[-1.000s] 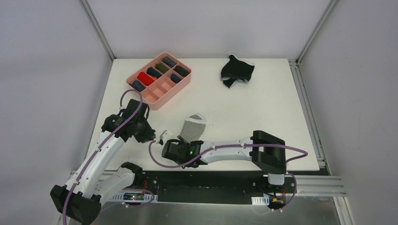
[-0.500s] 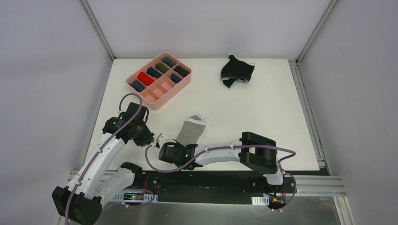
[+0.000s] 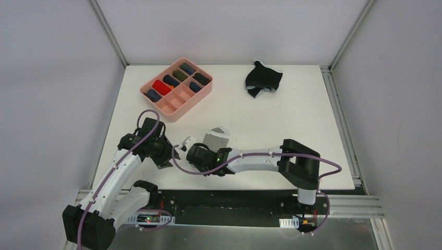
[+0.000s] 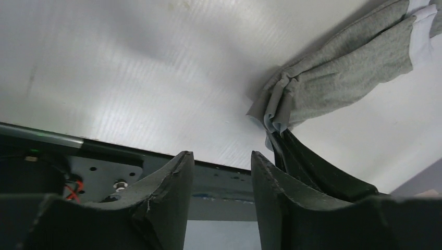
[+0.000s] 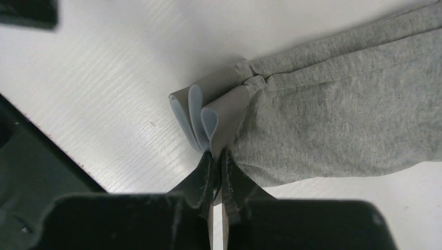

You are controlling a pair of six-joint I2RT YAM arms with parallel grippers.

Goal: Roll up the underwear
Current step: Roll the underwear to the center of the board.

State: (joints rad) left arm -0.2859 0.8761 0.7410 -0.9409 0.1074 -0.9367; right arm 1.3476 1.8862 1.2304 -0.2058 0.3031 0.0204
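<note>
At the near table edge, left of centre, we've got both grippers meeting. The left gripper (image 4: 221, 159) is just left of the right one. Its jaws are parted with a clear gap and nothing between them. Past its fingers, the wrist view gives the dark front rail (image 4: 99, 164), bare table (image 4: 130, 78) and the grey briefs.

The right gripper (image 5: 216, 159) is pressed tight on the near end of the grey briefs (image 5: 333, 120). It's pinching a bunched fold where the pale inner face shows in loops. The left wrist view agrees: the right fingers (image 4: 312, 166) come up from below and bite that same bunched corner, just right of the left gripper's right finger. We can't tell whether the two grippers touch.

From the pinch, the grey briefs run away from us and to the right. They lie partly folded on the table, and the far end curls up with a whitish edge.

Further back on the left, the pink tray (image 3: 194, 103) sits skewed to the table edges, well apart from both grippers. Its far compartments hold rolls, one red (image 3: 162, 87) and the rest dark.

Near the back edge, right of centre, the black briefs (image 3: 264, 78) lie crumpled with white trim showing. They're untouched and well apart from everything else.
</note>
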